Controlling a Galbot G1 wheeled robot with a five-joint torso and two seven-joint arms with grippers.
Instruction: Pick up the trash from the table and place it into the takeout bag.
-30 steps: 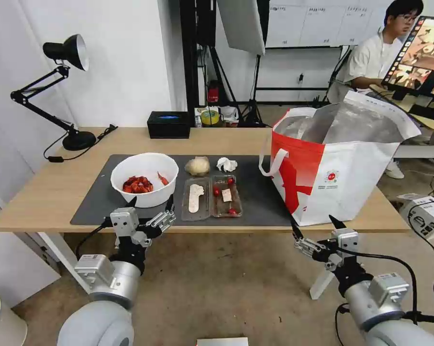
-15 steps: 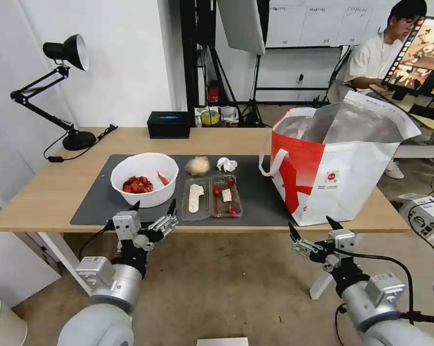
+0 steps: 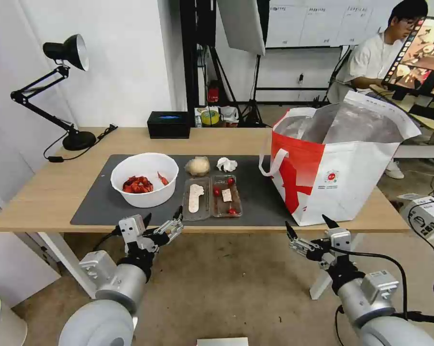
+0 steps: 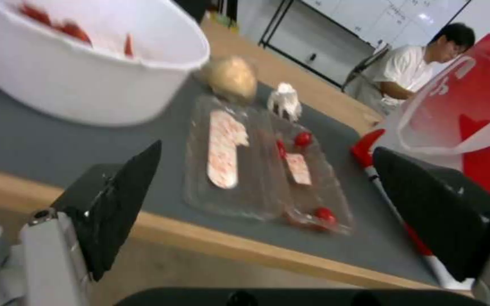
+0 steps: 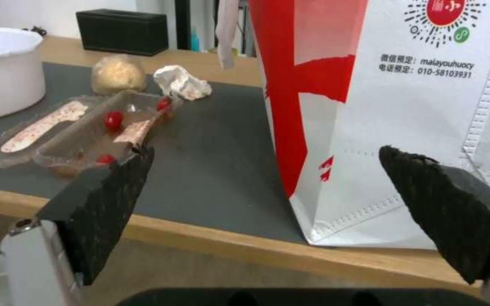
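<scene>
Head view: both arms low, in front of the table's [image 3: 44, 202] near edge. Left gripper [image 3: 163, 221] sits just below that edge, jaws spread wide, holding nothing, in line with the gap between bowl and tray. Right gripper [image 3: 309, 227] hangs below the edge in front of the takeout bag [image 3: 342, 178], jaws also spread, empty.

On the dark grey mat [image 3: 94, 202], near edge: clear hinged tray [image 3: 211, 197], lying open, red bits and paper scraps inside. Left of it, the white bowl [image 3: 145, 185] with red crayfish shells. Behind the tray, toward the mat's far edge: beige ball [image 3: 197, 166], then the small white tissue wad [image 3: 226, 164] just to its right.

Takeout bag stands upright at the table's right end, mouth open, foil lining visible, overlapping the mat's right edge.

Black tissue box [image 3: 168, 124] at the far edge.
</scene>
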